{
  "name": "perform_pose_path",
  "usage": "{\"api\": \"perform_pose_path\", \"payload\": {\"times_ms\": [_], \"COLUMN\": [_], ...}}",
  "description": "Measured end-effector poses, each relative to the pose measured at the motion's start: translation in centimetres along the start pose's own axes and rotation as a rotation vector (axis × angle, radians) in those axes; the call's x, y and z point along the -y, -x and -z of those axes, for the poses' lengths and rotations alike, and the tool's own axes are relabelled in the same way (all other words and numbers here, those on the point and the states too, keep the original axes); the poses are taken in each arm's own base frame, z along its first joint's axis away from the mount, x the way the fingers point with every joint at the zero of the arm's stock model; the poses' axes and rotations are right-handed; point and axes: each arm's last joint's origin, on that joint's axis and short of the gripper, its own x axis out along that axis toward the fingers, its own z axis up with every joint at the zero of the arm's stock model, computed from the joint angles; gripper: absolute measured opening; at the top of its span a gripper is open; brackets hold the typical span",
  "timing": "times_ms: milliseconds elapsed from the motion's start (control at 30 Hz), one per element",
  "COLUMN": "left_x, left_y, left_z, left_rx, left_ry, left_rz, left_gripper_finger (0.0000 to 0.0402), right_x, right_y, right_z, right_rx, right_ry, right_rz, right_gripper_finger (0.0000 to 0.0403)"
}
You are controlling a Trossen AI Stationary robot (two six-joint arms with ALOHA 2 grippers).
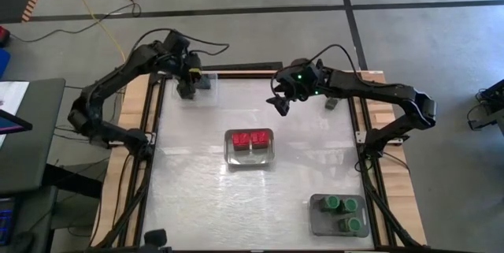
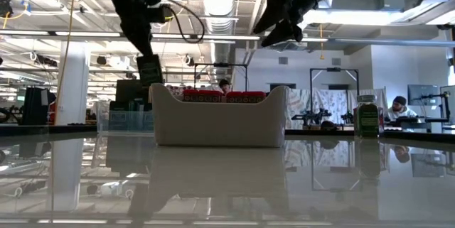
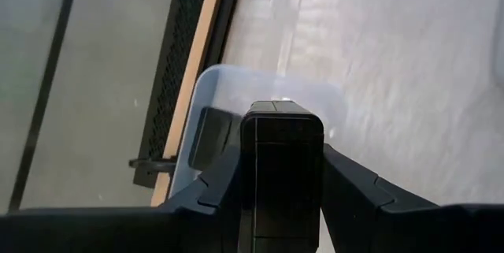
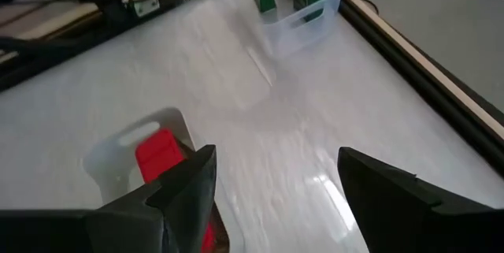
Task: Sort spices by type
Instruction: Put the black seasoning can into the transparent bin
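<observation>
Counter [image 1: 260, 198] of pale, glossy surface fills the high view, framed by dark rails and wooden edges. The left arm reaches to the far left corner, where the left gripper [image 1: 187, 79] hangs over a clear tray [image 3: 213, 99]; its jaws are narrowed onto a black boxy spice container [image 3: 281, 166], clamped on both sides, and a second black container [image 3: 206, 136] lies in that tray below. The right arm stretches in from the right, and the right gripper [image 4: 272, 182] hovers above the counter's far middle with its jaws spread wide and nothing between them. At the centre sits a tray [image 1: 249, 157] holding the red square-capped spices [image 1: 250, 138], two caps side by side. Near the front right corner another tray [image 1: 319, 223] holds the green round-capped spices [image 1: 344, 210], three by the high view. One small dark container [image 1: 331, 104] rests alone on the counter near the right arm's forearm.
</observation>
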Motion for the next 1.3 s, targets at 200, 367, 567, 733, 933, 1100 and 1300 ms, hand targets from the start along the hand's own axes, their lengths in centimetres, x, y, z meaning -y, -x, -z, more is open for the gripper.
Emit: {"api": "perform_pose_path", "payload": {"times_ms": [200,367,567,733,933,1100,1300], "left_x": [-1.2,-1.6,-1.7,-2.0,-2.1,-2.0,-1.8], "left_y": [-2.5,-4.8,-7.8,-9.5,-10.9,-12.0,-12.3], "left_z": [0.6,0.8,0.7,0.7,1.0,1.3,1.7], "left_rx": [-0.070,-0.126,-0.178,-0.194,-0.232,-0.247,-0.246], "left_ry": [0.007,0.015,-0.009,-0.038,-0.061,-0.064,-0.072], "left_rz": [0.038,0.081,0.133,0.129,0.138,0.132,0.131], "left_gripper_finger": [0.0129,0.0129,0.0129,0.0129,0.0129,0.0129,0.0129], "right_x": [0.7,1.2,1.2,1.2,1.2,1.2,1.2], "right_y": [0.1,0.1,0.1,0.1,0.1,0.1,0.1], "right_z": [-0.2,-0.3,-0.3,-0.2,-0.1,-0.1,-0.1], "right_rx": [0.013,0.015,0.015,0.004,-0.006,-0.007,-0.007], "right_ry": [-0.035,-0.045,-0.045,-0.046,-0.047,-0.047,-0.066], "right_rz": [0.017,0.028,0.029,0.031,0.033,0.033,0.033], "right_gripper_finger": [0.0292,0.0292,0.0292,0.0292,0.0292,0.0292,0.0292]}}
